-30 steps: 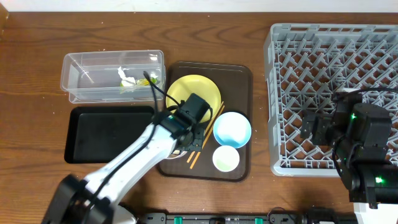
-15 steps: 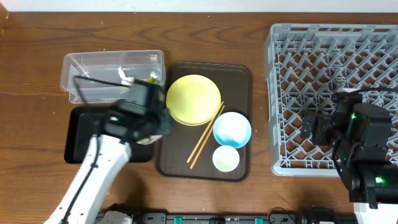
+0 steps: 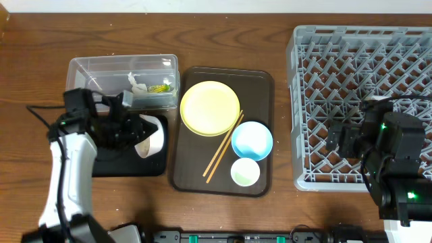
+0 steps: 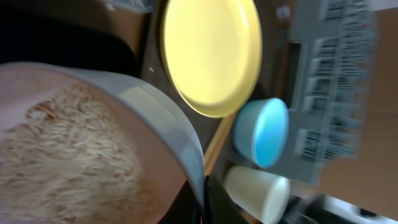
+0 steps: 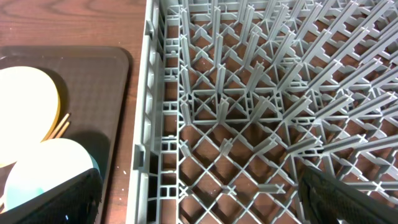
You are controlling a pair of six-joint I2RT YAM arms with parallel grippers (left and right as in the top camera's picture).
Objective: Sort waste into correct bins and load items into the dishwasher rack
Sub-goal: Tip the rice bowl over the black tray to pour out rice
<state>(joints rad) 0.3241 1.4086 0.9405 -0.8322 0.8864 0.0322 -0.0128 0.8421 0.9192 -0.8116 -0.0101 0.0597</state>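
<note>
My left gripper [image 3: 140, 129] is shut on the rim of the white bowl [image 3: 155, 135], which is tipped on its side over the black tray [image 3: 128, 163]. In the left wrist view the bowl [image 4: 155, 118] holds whitish rice [image 4: 74, 143], and the jaws pinch its rim at the gripper [image 4: 202, 202]. The clear tub [image 3: 94, 77] holds the tissue [image 3: 137, 82] and the wrapper [image 3: 160, 88]. The yellow plate [image 3: 210, 108], chopsticks [image 3: 223, 148], light-blue bowl [image 3: 252, 140] and cup [image 3: 245, 172] lie on the brown serving tray [image 3: 260, 84]. My right gripper [image 5: 205, 208] hangs open over the dishwasher rack [image 3: 364, 67], holding nothing.
The rack's grey pegs [image 5: 249, 93] stand right below the right gripper. Its left wall [image 5: 146, 124] borders the brown tray [image 5: 106, 93]. Bare wooden table [image 3: 34, 101] lies left of the bins.
My left arm has swung left, carrying the white bowl off the brown tray to above the black tray, and the bowl is now tipped. The right arm has not moved.
</note>
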